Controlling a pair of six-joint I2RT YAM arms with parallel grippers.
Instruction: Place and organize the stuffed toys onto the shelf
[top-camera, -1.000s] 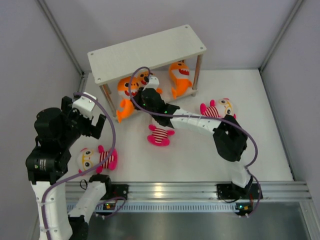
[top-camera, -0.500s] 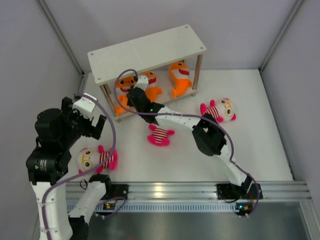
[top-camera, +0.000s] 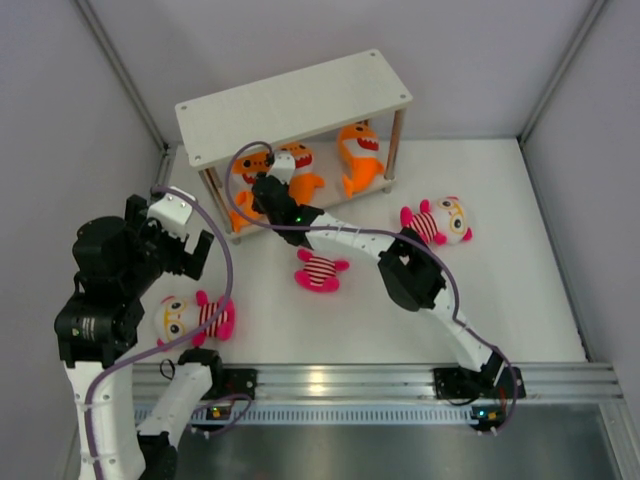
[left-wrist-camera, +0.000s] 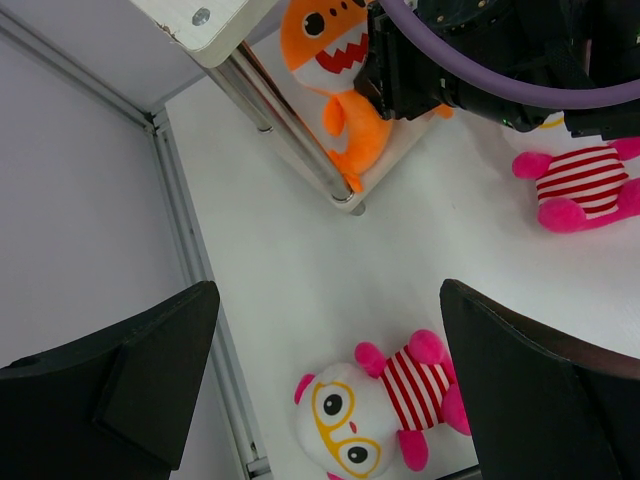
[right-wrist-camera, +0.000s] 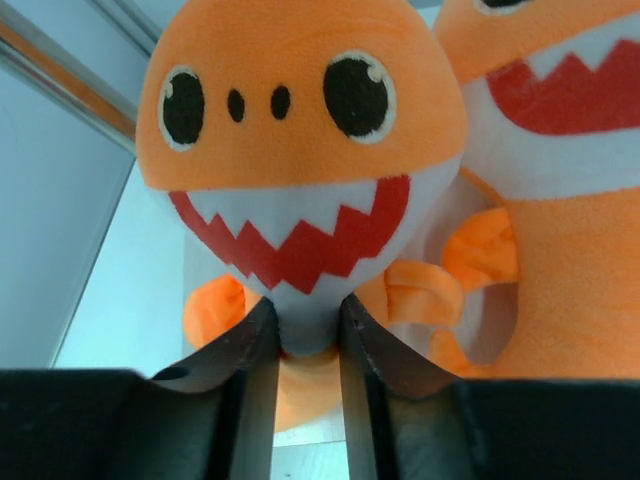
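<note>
The cream shelf (top-camera: 290, 105) stands at the back. Three orange sharks sit on its lower tier: left (top-camera: 250, 170), middle (top-camera: 303, 165), right (top-camera: 360, 155). My right gripper (top-camera: 263, 187) reaches into the left end and is shut on the left shark (right-wrist-camera: 300, 170), pinching it just below the mouth, with the gripper (right-wrist-camera: 308, 335) beneath. The middle shark (right-wrist-camera: 560, 150) is beside it. My left gripper (top-camera: 178, 245) is open and empty, above a striped doll (top-camera: 195, 318), which lies face up below the gripper (left-wrist-camera: 322, 300) in the left wrist view (left-wrist-camera: 375, 420).
A second doll (top-camera: 320, 270) lies mid-table, its head hidden under my right arm. A third doll (top-camera: 440, 220) lies at the right. The shelf's front left post (left-wrist-camera: 290, 130) stands near the left wall rail (top-camera: 160, 170).
My right gripper has moved left and a little deeper under the shelf with the shark, setting it at the left end of the lower tier. The left arm has barely moved.
</note>
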